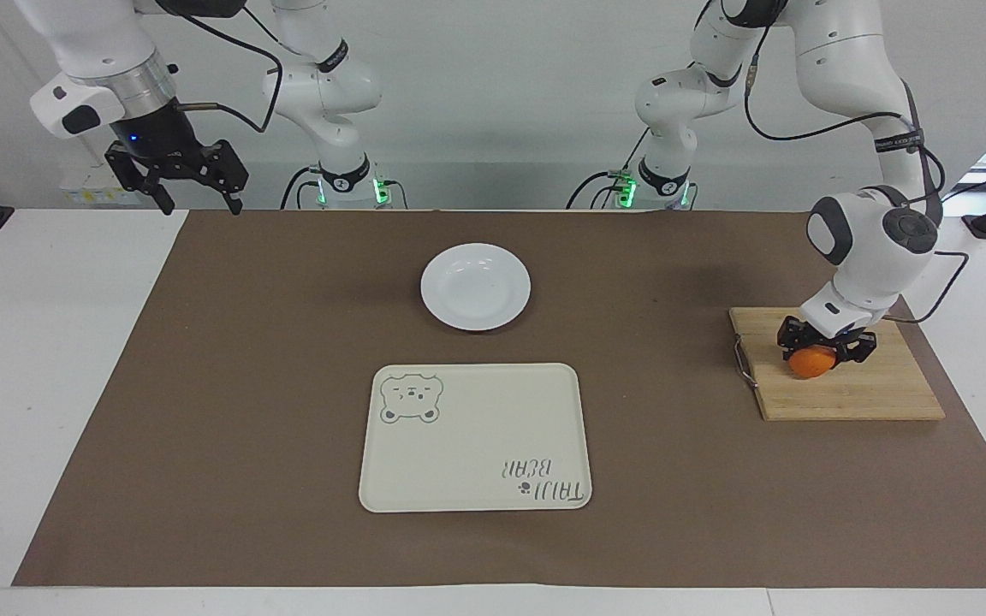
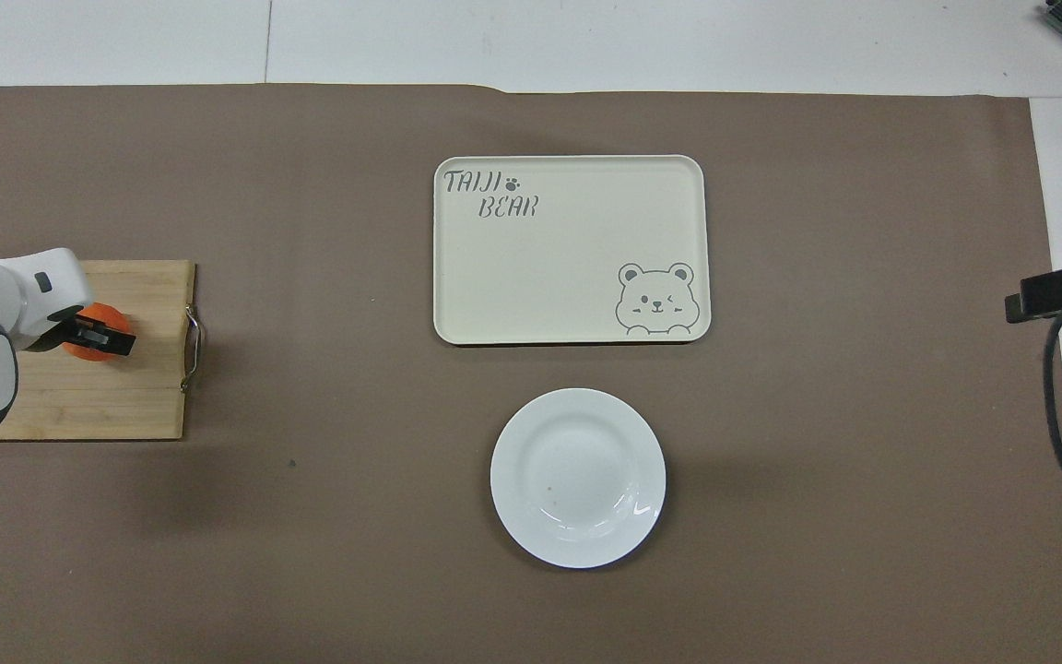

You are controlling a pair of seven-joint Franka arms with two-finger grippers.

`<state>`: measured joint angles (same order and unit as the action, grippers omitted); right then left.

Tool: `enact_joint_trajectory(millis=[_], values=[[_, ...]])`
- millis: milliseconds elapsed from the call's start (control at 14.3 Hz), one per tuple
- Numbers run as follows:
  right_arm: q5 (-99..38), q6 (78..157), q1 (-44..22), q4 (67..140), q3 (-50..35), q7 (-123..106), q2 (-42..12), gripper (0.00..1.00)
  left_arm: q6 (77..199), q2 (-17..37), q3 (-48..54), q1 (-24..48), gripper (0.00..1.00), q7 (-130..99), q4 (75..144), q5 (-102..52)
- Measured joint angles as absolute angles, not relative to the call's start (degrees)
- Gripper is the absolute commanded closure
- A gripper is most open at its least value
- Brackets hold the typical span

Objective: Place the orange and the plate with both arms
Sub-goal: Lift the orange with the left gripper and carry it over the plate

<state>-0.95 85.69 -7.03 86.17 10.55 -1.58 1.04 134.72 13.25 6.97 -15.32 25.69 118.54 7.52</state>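
The orange [image 1: 810, 364] [image 2: 108, 320] rests on a wooden board [image 1: 852, 398] at the left arm's end of the table. My left gripper [image 1: 823, 352] [image 2: 99, 337] reaches down onto it and is closing on the orange, one finger on each side. The white plate [image 1: 476, 287] [image 2: 577, 477] lies bare on the brown mat in the middle, nearer to the robots than the tray. My right gripper [image 1: 202, 205] waits raised over the middle of the mat's edge at the right arm's end, open and holding nothing.
A cream tray [image 1: 474, 438] [image 2: 571, 249] with a bear drawing lies farther from the robots than the plate. The wooden board [image 2: 98, 397] has a metal handle on its edge toward the table's middle. Cables hang by both arms' bases.
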Motion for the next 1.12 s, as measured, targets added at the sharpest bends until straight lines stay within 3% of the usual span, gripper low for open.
enact_joint_trajectory(millis=[350,839,1119], values=[[-0.95,85.69,-6.99,86.51,10.59,-1.58,1.15,0.0,133.59,13.06,7.16,-15.29,1.0,25.62,117.62,7.52],[-0.95,85.69,-6.93,86.84,10.61,-1.58,1.31,0.0,121.13,11.29,7.89,-13.73,1.0,24.9,107.14,7.32],[-0.95,85.69,-6.92,86.96,10.61,-1.58,1.54,0.0,118.74,10.96,8.18,-9.13,1.0,19.31,105.67,6.93]])
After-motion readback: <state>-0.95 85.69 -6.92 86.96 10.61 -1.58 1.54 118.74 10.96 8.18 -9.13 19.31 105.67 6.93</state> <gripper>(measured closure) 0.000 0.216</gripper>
